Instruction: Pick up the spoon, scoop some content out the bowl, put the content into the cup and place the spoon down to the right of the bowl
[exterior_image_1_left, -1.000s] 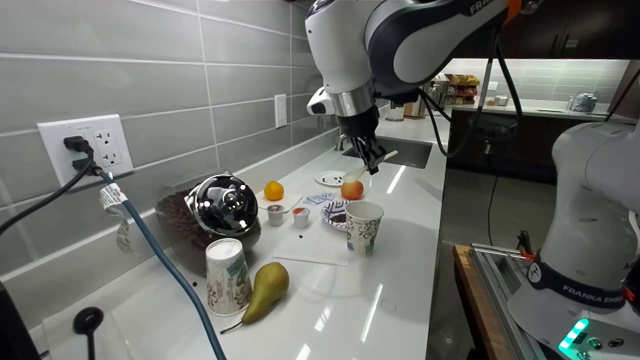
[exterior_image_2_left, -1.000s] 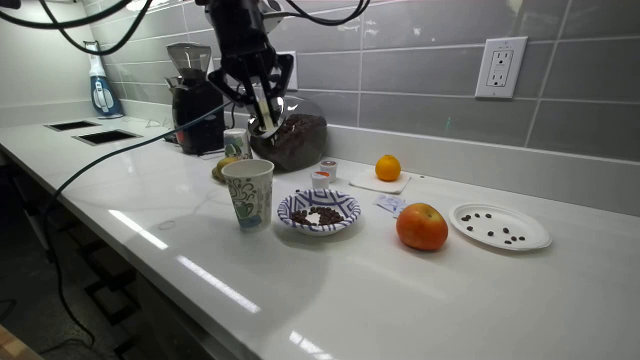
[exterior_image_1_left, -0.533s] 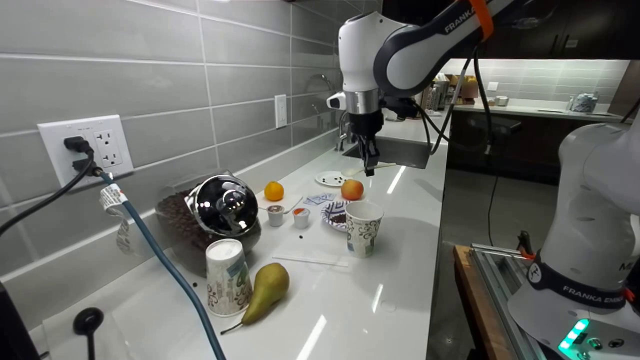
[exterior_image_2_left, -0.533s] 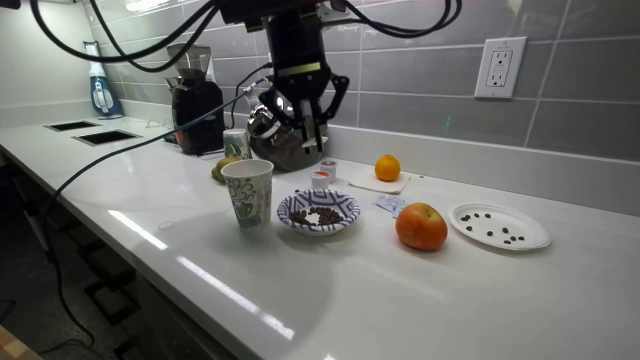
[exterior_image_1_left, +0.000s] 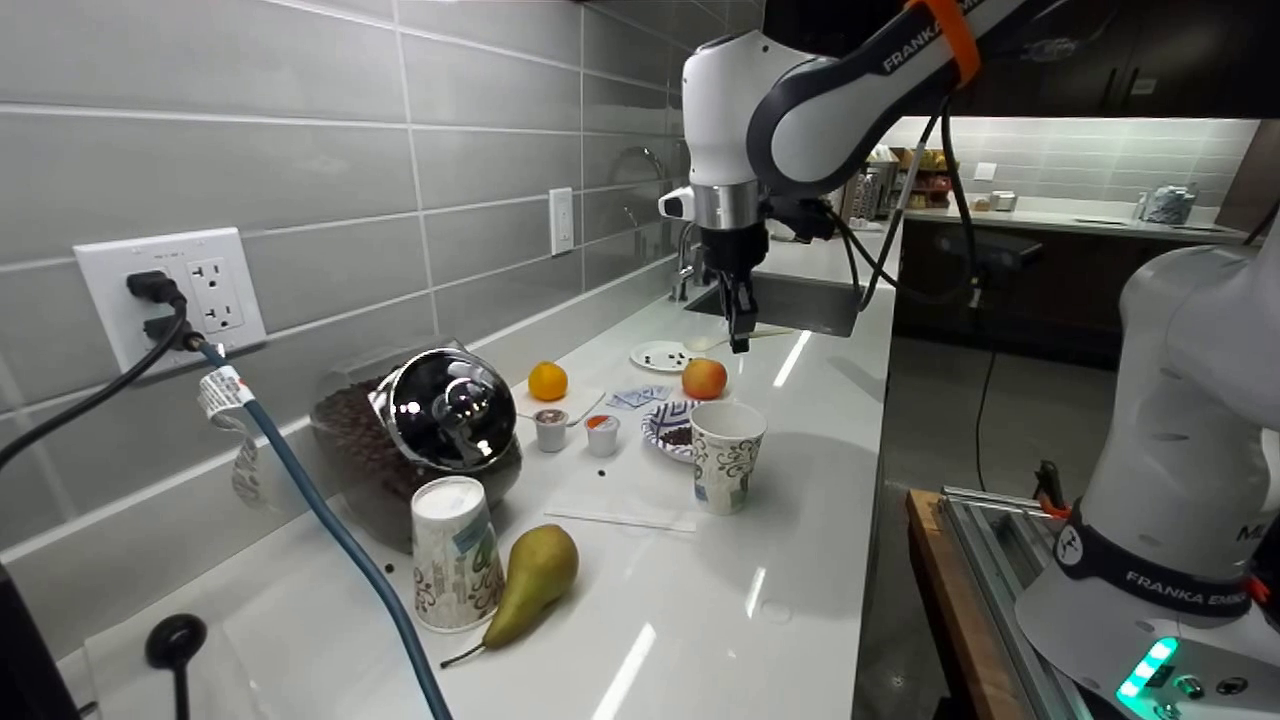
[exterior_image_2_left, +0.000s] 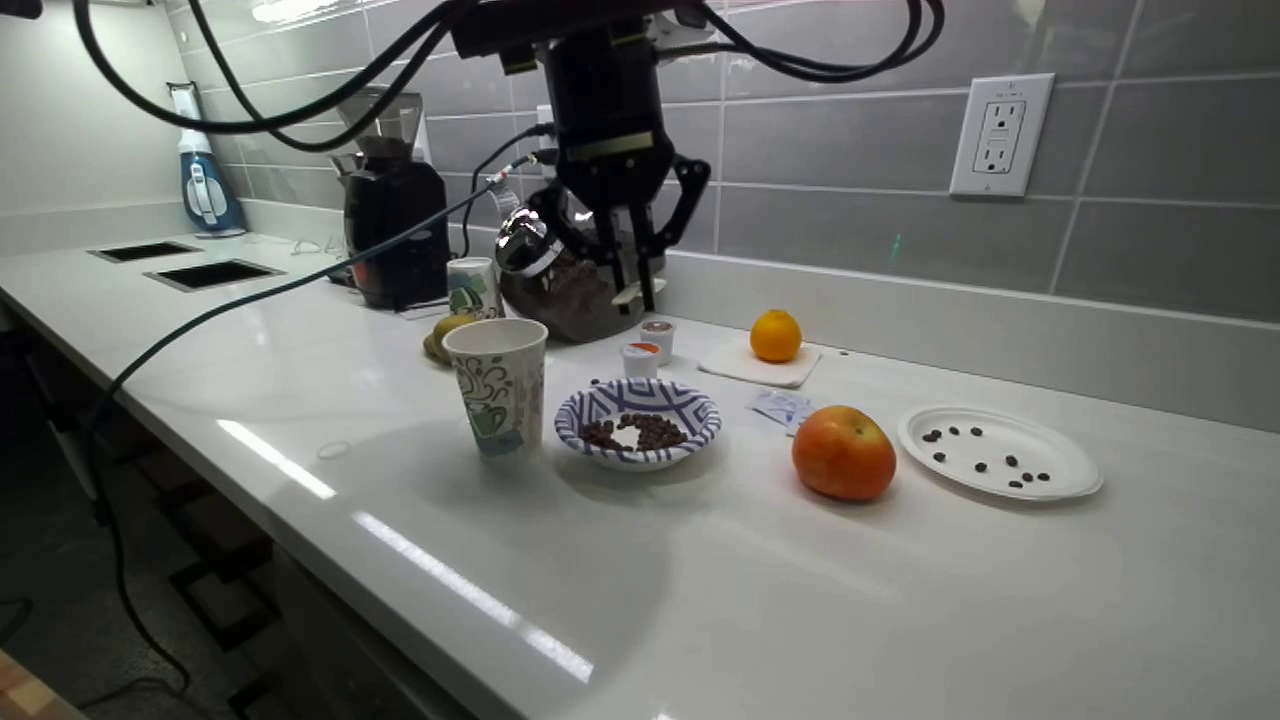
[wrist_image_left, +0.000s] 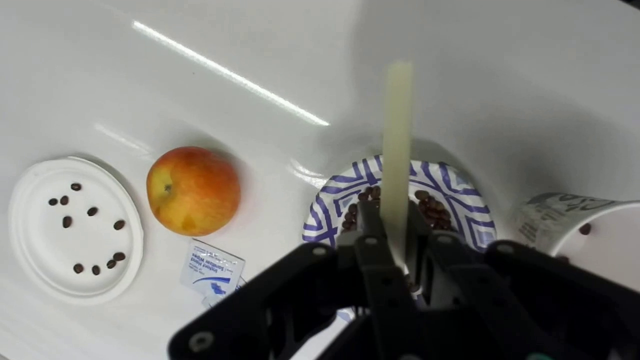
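My gripper (exterior_image_1_left: 740, 343) is shut on a pale spoon (exterior_image_1_left: 770, 333), held roughly level in the air. In an exterior view the gripper (exterior_image_2_left: 640, 302) is above and behind the bowl (exterior_image_2_left: 690, 405), a white paper bowl with a blue pattern and dark beans. In the wrist view the spoon handle (wrist_image_left: 398, 135) points away between the fingertips (wrist_image_left: 395, 215); the spoon's head is hidden there. The bowl's rim (wrist_image_left: 322, 220) lies below. The patterned paper cup (exterior_image_2_left: 495, 390) stands upright beside the bowl; in the wrist view the cup (wrist_image_left: 542, 222) has a few beans inside.
An apple (exterior_image_2_left: 843, 453) and a white plate with beans (exterior_image_2_left: 1075, 465) stand beside the bowl. Behind are small pods (exterior_image_2_left: 640, 360), an orange (exterior_image_2_left: 776, 336) and a tipped jar with a steel lid (exterior_image_1_left: 450, 410). A pear (exterior_image_1_left: 535, 580) lies by an upside-down cup (exterior_image_1_left: 455, 560).
The gripper has moved from beyond the cup to over the bowl's area. It turned from tilted to upright, and the spoon went from tilted to nearly level. The last half second shows only a slight shift.
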